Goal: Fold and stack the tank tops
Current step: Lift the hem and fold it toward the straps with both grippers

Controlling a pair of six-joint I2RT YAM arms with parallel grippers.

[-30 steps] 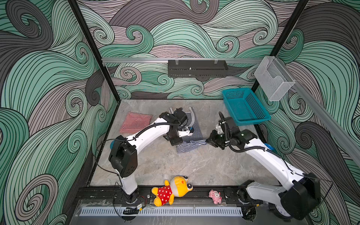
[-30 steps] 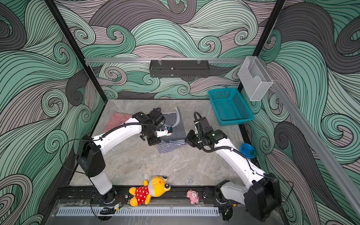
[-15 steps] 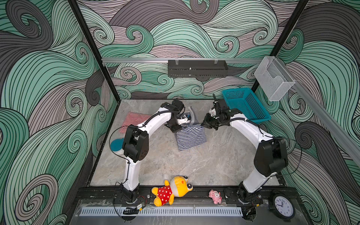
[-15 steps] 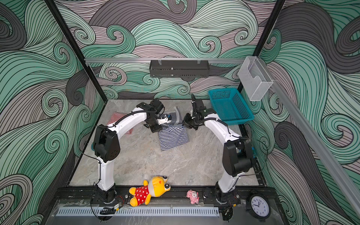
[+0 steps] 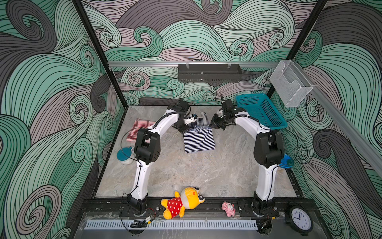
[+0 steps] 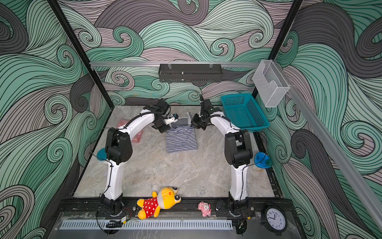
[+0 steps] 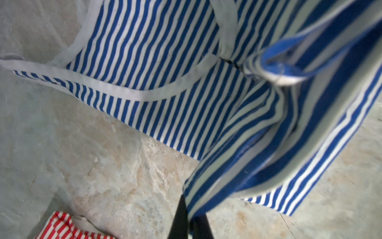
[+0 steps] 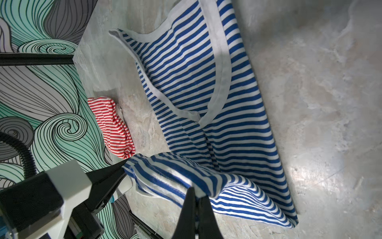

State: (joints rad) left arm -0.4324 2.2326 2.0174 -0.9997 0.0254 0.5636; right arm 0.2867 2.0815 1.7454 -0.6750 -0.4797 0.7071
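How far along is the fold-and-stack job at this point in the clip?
Done: nothing clearly finished. The red tank top lies apart, unstacked; folded or not, I cannot tell. In hand: the left gripper and right gripper are each shut on a lifted edge of the navy tank top, held above its body. Left: laying that fold down, any further folds, and stacking the two tops.

Basket (image 5: 260, 110): teal, mesh-walled, at far right corner.
Plush toy (image 5: 183, 203): yellow, red dotted dress, lying at front edge.
Clock (image 5: 299, 216): front right corner.
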